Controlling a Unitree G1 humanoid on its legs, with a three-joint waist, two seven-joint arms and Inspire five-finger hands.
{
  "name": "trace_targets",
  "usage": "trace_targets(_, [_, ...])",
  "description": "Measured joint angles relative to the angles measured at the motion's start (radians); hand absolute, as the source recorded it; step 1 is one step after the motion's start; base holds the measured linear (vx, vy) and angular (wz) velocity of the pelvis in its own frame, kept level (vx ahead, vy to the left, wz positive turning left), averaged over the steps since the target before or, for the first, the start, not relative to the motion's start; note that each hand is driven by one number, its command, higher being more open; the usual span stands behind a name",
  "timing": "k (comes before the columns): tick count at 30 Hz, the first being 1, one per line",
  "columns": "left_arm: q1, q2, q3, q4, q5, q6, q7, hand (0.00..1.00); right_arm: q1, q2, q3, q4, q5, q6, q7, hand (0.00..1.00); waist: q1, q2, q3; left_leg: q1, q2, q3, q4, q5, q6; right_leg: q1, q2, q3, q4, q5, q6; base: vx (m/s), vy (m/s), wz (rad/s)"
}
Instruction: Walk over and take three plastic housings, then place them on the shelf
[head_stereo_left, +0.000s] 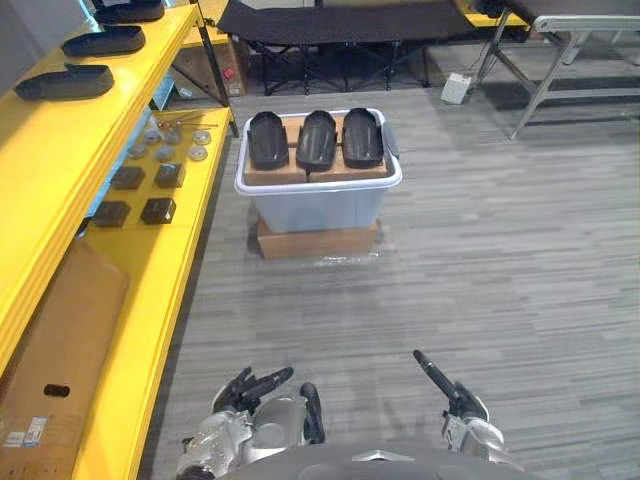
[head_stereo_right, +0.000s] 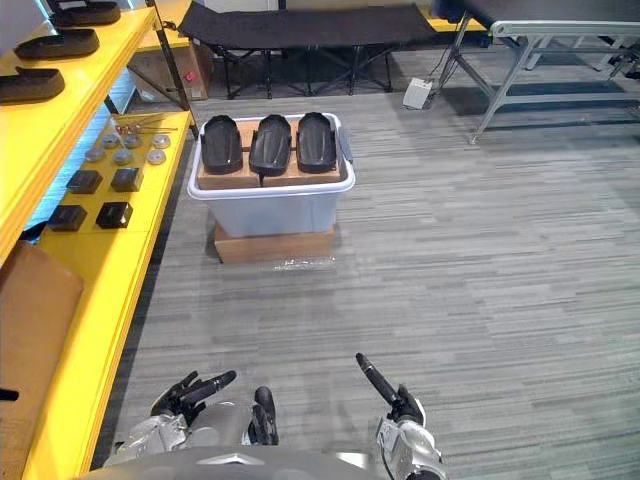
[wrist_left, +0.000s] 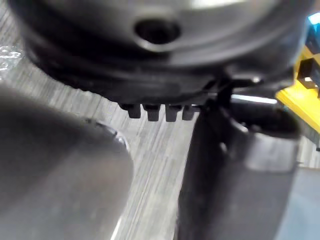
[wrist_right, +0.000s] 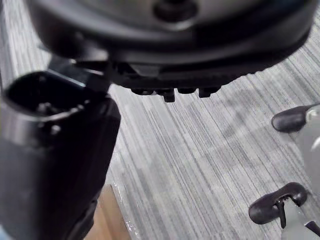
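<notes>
A pale bin (head_stereo_left: 320, 207) stands on the grey floor, on top of a flat cardboard box (head_stereo_left: 318, 241). Three black housings lie side by side on the cardboard that fills the top of the bin: the left housing (head_stereo_left: 267, 139), the middle housing (head_stereo_left: 317, 139) and the right housing (head_stereo_left: 362, 137). Each one lies lengthwise, and they are close to each other.

To the left of the bin runs a yellow shelf (head_stereo_left: 165, 270). On its lower board, near the bin, there are small metal discs (head_stereo_left: 165, 152) and four black blocks (head_stereo_left: 135, 195). On its upper board, further left of the bin, more housings (head_stereo_left: 65, 82) lie in a row. Behind the bin is a black cot (head_stereo_left: 340, 20), and behind it to the right a metal frame (head_stereo_left: 545, 75) and a small white box (head_stereo_left: 456, 88).

Both hands are low in the head view, well apart from the bin. The left hand (head_stereo_left: 255, 388) has its fingers stretched out and loose, and it holds nothing. The right hand (head_stereo_left: 450, 392) has its fingers straight, pointing toward the bin, and it is also empty.
</notes>
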Motion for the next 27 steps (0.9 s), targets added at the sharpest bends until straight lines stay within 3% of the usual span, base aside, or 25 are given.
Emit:
trace_targets(2, [0.000,0.016,-0.008,0.030,-0.003,0.004,0.017,1.00,-0.012,0.014,-0.001,0.017,0.000,0.000,0.008,1.00,-0.022,-0.002,0.004,0.065,-0.002,0.000,-0.004,-0.029,0.004,-0.164,-0.055,-0.024,0.393,0.060,0.076,0.44,0.117,-0.12])
trace_targets(3, [0.004,0.023,-0.014,0.038,-0.010,0.003,0.029,1.00,-0.001,0.025,-0.001,0.037,0.000,0.000,0.015,1.00,-0.028,-0.010,0.010,0.139,-0.002,-0.004,-0.011,-0.050,0.003,-0.189,-0.091,-0.079,0.493,0.043,0.044,0.44,0.097,0.12])
trace_targets(4, [0.007,0.027,-0.017,0.038,-0.012,0.000,0.034,1.00,0.000,0.030,-0.011,0.040,0.009,0.002,0.021,1.00,-0.023,-0.013,0.012,0.177,-0.002,-0.005,-0.025,-0.054,0.000,-0.199,-0.102,-0.099,0.502,0.030,0.024,0.45,0.045,0.13])
trace_targets(5, [0.004,0.033,-0.030,0.038,-0.011,-0.001,0.038,1.00,0.001,0.028,-0.008,0.041,-0.002,-0.005,0.026,1.00,-0.021,-0.006,0.016,0.241,0.004,-0.023,-0.064,-0.056,-0.003,-0.213,-0.097,-0.134,0.437,0.014,-0.004,0.42,-0.006,0.35])
trace_targets(6, [-0.014,0.037,-0.046,0.037,-0.011,-0.002,0.038,1.00,0.008,0.029,-0.006,0.040,-0.002,-0.020,0.026,1.00,-0.033,-0.001,0.017,0.274,0.028,-0.059,-0.090,-0.059,-0.010,-0.219,-0.067,-0.169,0.293,0.012,-0.008,0.39,-0.033,0.57])
trace_targets(8, [-0.048,0.040,-0.050,0.035,-0.010,-0.002,0.030,1.00,0.009,0.032,-0.005,0.034,-0.001,-0.025,0.021,1.00,-0.032,0.000,0.017,0.284,0.054,-0.107,-0.105,-0.068,-0.028,-0.244,-0.036,-0.168,0.048,0.043,0.014,0.38,-0.094,0.84])
trace_targets(9, [-0.063,0.036,-0.052,0.036,-0.010,0.003,0.022,1.00,0.011,0.032,-0.008,0.034,0.000,-0.028,0.020,1.00,-0.032,-0.003,0.019,0.293,0.063,-0.135,-0.105,-0.079,-0.048,-0.258,-0.033,-0.140,-0.088,0.108,0.006,0.40,-0.146,0.72])
trace_targets(11, [-0.058,0.018,-0.048,0.036,-0.010,0.008,0.016,1.00,0.015,0.038,-0.027,0.029,0.000,-0.032,0.021,1.00,-0.032,-0.004,0.019,0.317,0.074,-0.153,-0.103,-0.099,-0.078,-0.269,-0.031,-0.106,-0.191,0.198,-0.005,0.33,-0.180,0.43])
trace_targets(12, [-0.043,0.015,-0.041,0.035,-0.012,0.020,0.015,1.00,0.022,0.045,-0.033,0.024,-0.001,-0.042,0.019,1.00,-0.031,-0.009,0.015,0.339,0.083,-0.156,-0.100,-0.123,-0.109,-0.269,-0.029,-0.095,-0.233,0.269,-0.005,0.40,-0.280,0.36])
trace_targets(13, [-0.024,0.021,-0.035,0.035,-0.012,0.025,0.015,1.00,0.040,0.062,-0.031,0.009,-0.001,-0.050,0.014,1.00,-0.030,-0.031,0.001,0.355,0.085,-0.161,-0.091,-0.156,-0.132,-0.267,-0.031,-0.095,-0.244,0.329,-0.015,0.41,-0.311,0.28])
trace_targets(14, [-0.015,0.026,-0.028,0.035,-0.011,0.026,0.015,1.00,0.051,0.074,-0.031,0.000,0.000,-0.056,0.009,1.00,-0.027,-0.048,-0.009,0.360,0.083,-0.165,-0.080,-0.178,-0.143,-0.265,-0.032,-0.093,-0.241,0.351,-0.029,0.43,-0.371,0.19])
trace_targets(15, [-0.006,0.007,-0.002,0.039,-0.011,0.031,0.024,1.00,0.052,0.069,-0.042,-0.010,0.004,-0.058,0.002,1.00,-0.027,-0.026,-0.012,0.375,0.126,-0.169,-0.046,-0.219,-0.170,-0.266,-0.002,-0.092,-0.190,0.389,-0.049,0.40,-0.361,0.06])
trace_targets(16, [0.008,-0.022,0.000,0.035,-0.008,0.029,0.030,1.00,0.051,0.058,-0.041,-0.023,0.000,-0.067,-0.015,1.00,-0.027,0.020,-0.034,0.373,0.177,-0.162,-0.043,-0.232,-0.194,-0.275,0.043,-0.109,-0.175,0.347,-0.063,0.38,-0.337,0.00])
trace_targets(17, [0.010,-0.029,0.001,0.034,-0.008,0.023,0.034,1.00,0.050,0.058,-0.041,-0.031,0.001,-0.072,-0.024,1.00,-0.027,0.034,-0.038,0.371,0.191,-0.161,-0.035,-0.231,-0.200,-0.279,0.059,-0.115,-0.170,0.325,-0.078,0.34,-0.270,-0.03])
trace_targets(18, [0.015,-0.036,0.003,0.031,-0.010,0.018,0.037,1.00,0.043,0.062,-0.038,-0.045,0.002,-0.087,-0.039,1.00,-0.027,0.044,-0.035,0.340,0.216,-0.154,0.030,-0.210,-0.222,-0.280,0.074,-0.123,-0.159,0.301,-0.092,0.31,-0.288,0.01])
trace_targets(19, [0.016,-0.041,0.014,0.024,-0.013,0.017,0.036,1.00,0.044,0.063,-0.030,-0.055,0.003,-0.092,-0.044,1.00,-0.026,0.044,-0.035,0.312,0.223,-0.158,0.090,-0.194,-0.221,-0.275,0.077,-0.123,-0.158,0.291,-0.095,0.30,-0.293,0.05])
trace_targets(21, [0.027,-0.056,0.081,-0.025,-0.051,-0.005,0.036,1.00,0.075,0.059,0.041,-0.126,0.002,-0.096,-0.063,1.00,-0.024,0.042,-0.021,0.129,0.274,-0.207,0.491,-0.078,-0.190,-0.205,0.095,-0.125,-0.196,0.264,-0.116,0.23,-0.237,0.04])
trace_targets(23, [0.039,-0.062,0.074,-0.051,-0.078,-0.027,0.029,1.00,0.084,0.052,0.055,-0.159,-0.002,-0.106,-0.072,1.00,-0.017,0.058,-0.006,0.048,0.293,-0.220,0.647,-0.094,-0.201,-0.122,0.107,-0.122,-0.242,0.258,-0.121,0.27,-0.139,-0.14])
trace_targets(25, [0.043,-0.053,0.054,-0.061,-0.084,-0.038,0.025,1.00,0.085,0.043,0.054,-0.185,-0.009,-0.106,-0.081,1.00,-0.013,0.058,-0.005,0.028,0.290,-0.178,0.552,-0.106,-0.193,-0.057,0.099,-0.118,-0.295,0.263,-0.112,0.28,-0.047,-0.20])
trace_targets(26, [0.049,-0.045,0.030,-0.061,-0.082,-0.045,0.022,1.00,0.090,0.038,0.054,-0.239,-0.010,-0.106,-0.094,1.00,-0.015,0.057,-0.005,0.033,0.286,-0.133,0.379,-0.103,-0.189,-0.039,0.092,-0.112,-0.322,0.271,-0.098,0.23,0.067,-0.13])
trace_targets(27, [0.047,-0.040,0.019,-0.064,-0.079,-0.047,0.014,1.00,0.091,0.030,0.055,-0.304,-0.010,-0.105,-0.117,1.00,-0.025,0.058,-0.005,0.034,0.273,-0.104,0.178,-0.063,-0.178,-0.040,0.085,-0.113,-0.332,0.274,-0.090,0.22,0.093,-0.04])
